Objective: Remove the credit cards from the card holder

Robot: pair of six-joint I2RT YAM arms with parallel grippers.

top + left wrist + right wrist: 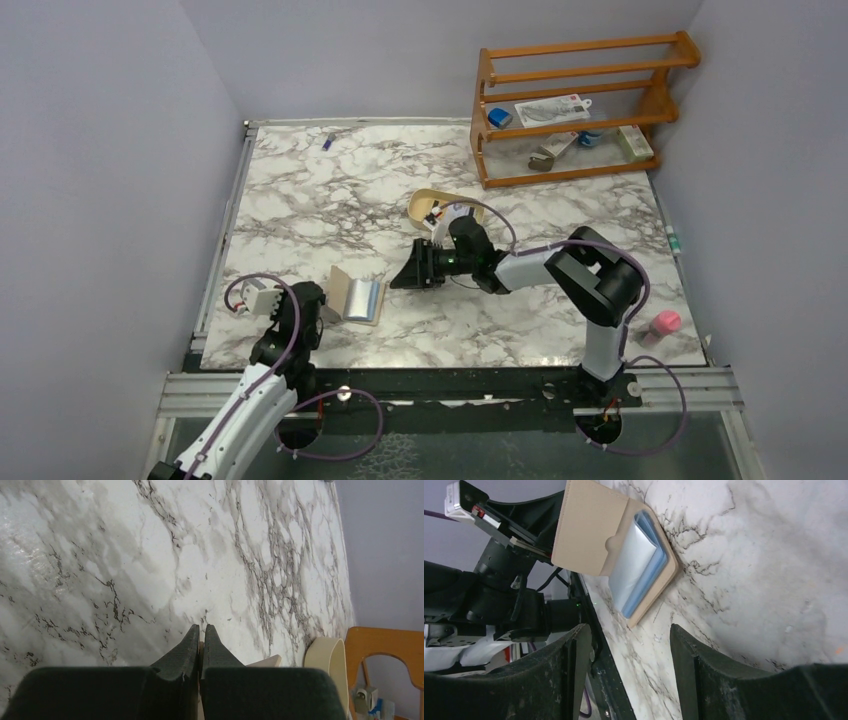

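- Progress: I judge the main step as not yet started. The card holder [340,290] lies open on the surface [330,200], one tan panel lifted. The credit cards [636,562], a pale blue and whitish stack, sit on the flat half with their inner ends under that notched panel. I see no card lying loose anywhere.
- Done so far: the holder is opened and steadied. My left gripper [201,630] has its jaws pressed together on the edge of the lifted panel. A thin tan strip shows between them in the left wrist view.
- Left to do: every card has to be drawn out and set down. I cannot count them from here.
- Right side: my right gripper [626,642] has its jaws apart with nothing between them, only bare marble below.
- Where the holder is: in the top view it sits at about 8 o'clock from the middle of the surface, near the front edge. It is at about 8 o'clock from the right jaws, near them but clearly apart.
- From the right wrist view, the cards lie at about 12 o'clock from the gap between the jaws, with open marble in between. Their exposed side faces roughly my way, so I judge a straight advance would bring the jaws to them.
- The oval tray [428,200] stands at about 1 o'clock from the right gripper and plays no part yet.
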